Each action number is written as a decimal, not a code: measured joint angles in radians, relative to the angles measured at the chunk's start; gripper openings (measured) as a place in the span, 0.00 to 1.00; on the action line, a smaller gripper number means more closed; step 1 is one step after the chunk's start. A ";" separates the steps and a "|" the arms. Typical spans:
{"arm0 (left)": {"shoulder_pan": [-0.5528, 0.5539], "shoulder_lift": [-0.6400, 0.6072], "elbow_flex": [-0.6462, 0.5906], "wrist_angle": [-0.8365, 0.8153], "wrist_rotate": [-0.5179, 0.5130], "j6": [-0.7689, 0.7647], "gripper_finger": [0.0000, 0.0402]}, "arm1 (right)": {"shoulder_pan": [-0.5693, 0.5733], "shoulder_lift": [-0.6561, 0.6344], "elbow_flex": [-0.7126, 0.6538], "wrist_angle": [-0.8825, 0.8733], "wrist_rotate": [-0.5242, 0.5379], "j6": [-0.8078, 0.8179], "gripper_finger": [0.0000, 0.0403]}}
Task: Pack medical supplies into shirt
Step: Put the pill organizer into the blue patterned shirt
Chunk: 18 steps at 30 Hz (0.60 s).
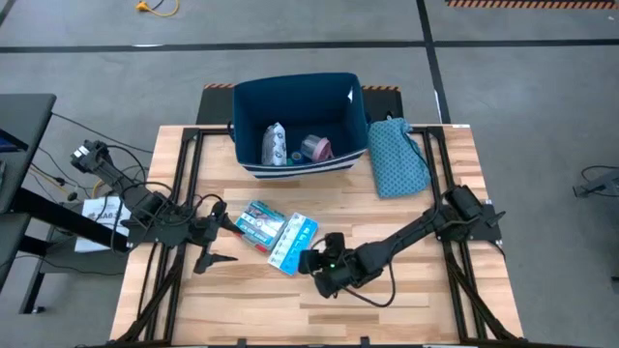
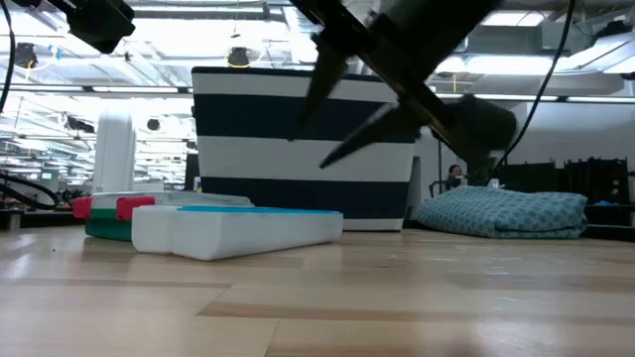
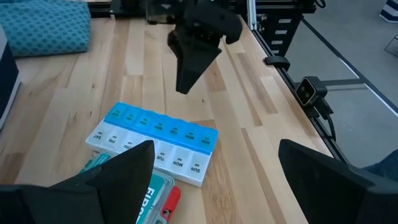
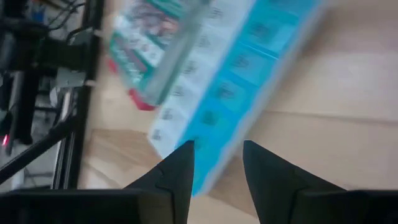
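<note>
— Pill organiser (image 1: 293, 241), the blue-and-white strip, lies flat on the table (image 1: 426, 309) near the middle, right beside the teal first-aid box (image 1: 259, 221). Its long axis runs diagonally, one end toward the striped bin (image 1: 300, 97), the other toward the front edge.

— And the right gripper (image 1: 311, 261)?

— Just off the strip's near end, tilted down at it. Its fingers (image 4: 177, 171) stand a little apart, narrow, with nothing between them yet. The strip's end sits just ahead of the tips.

— Doesn't that gap look tight to you?

— That's my worry. If the jaws are narrower than the strip is wide, they'd ride over the end or shove it along the wood instead of straddling it. A shove would slide it into the first-aid box, since the two touch or nearly so.

— The other arm?

— Left gripper (image 1: 215, 242) waits on the far side of the box, fingers spread wide, empty. A folded teal cloth (image 1: 397, 155) lies next to the bin, well clear.
</note>
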<state>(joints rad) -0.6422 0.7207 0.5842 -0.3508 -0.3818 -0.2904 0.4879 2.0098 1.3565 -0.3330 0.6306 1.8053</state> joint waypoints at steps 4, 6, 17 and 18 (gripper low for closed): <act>0.000 0.002 0.000 0.001 0.000 0.002 0.83 | 0.028 0.000 -0.051 -0.001 0.032 0.110 0.31; 0.000 0.005 0.000 0.002 0.000 0.006 0.83 | 0.038 0.000 -0.063 0.001 0.046 0.114 0.31; 0.003 0.063 0.000 0.060 0.029 0.019 0.83 | 0.029 0.000 -0.065 0.085 0.020 -0.039 0.33; 0.003 0.066 0.000 0.063 0.029 0.022 0.83 | 0.023 0.000 -0.064 0.089 0.004 -0.052 0.33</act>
<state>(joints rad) -0.6388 0.7864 0.5842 -0.2874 -0.3527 -0.2684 0.5112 2.0102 1.2920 -0.2444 0.6350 1.7528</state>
